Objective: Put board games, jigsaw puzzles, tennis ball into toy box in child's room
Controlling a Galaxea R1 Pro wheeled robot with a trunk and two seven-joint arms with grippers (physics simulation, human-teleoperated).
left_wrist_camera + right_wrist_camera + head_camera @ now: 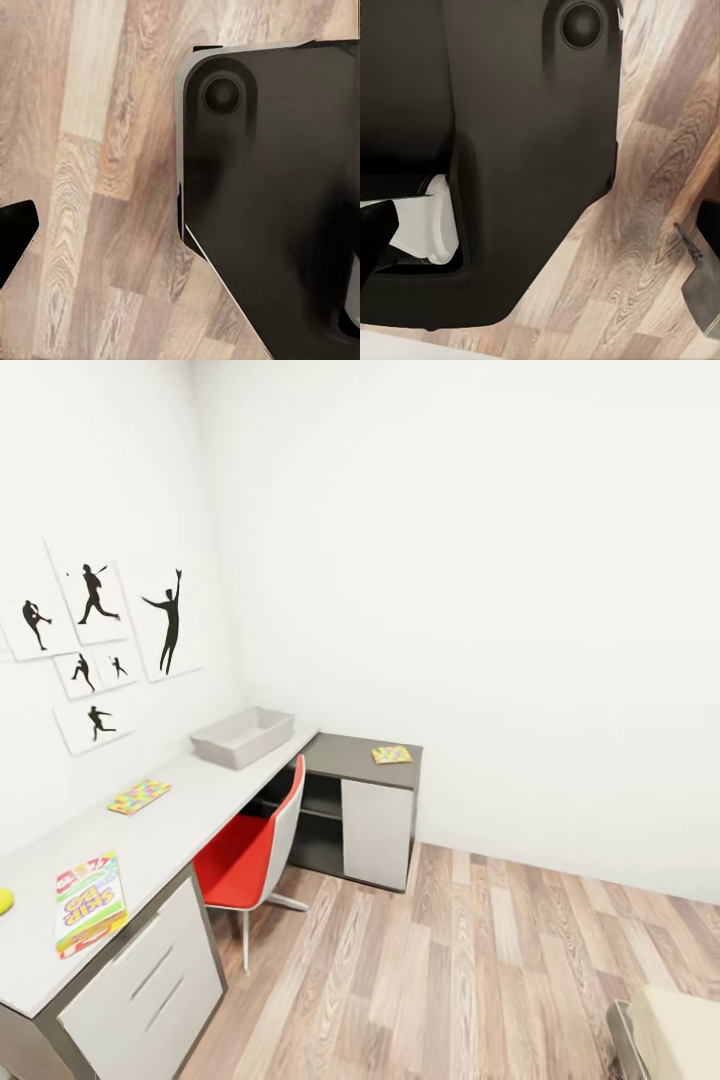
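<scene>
The long pale table (pixel 205 785) runs along the left wall under the baseball silhouettes. The grey toy box (pixel 243 736) stands at its far end with nothing showing inside. One jigsaw puzzle (pixel 139 796) lies mid-table, and another (pixel 391 754) rests on the dark lower desk section in the corner. A board game (pixel 90 900) with a red, yellow and green lid lies near the table's close end. Beside it, the yellow tennis ball (pixel 4 901) is cut by the picture edge. A corner of the bed (pixel 685 1030) shows at lower right. My left gripper (pixel 180 247) and right gripper (pixel 538 217) hang open, holding nothing, over floor and my dark base.
A red and white chair (pixel 250 850) is tucked against the table's middle. White drawers (pixel 150 980) sit under the near end, and a cabinet with a white door (pixel 377 830) under the corner section. Wood-plank floor (pixel 450 980) stretches between table and bed.
</scene>
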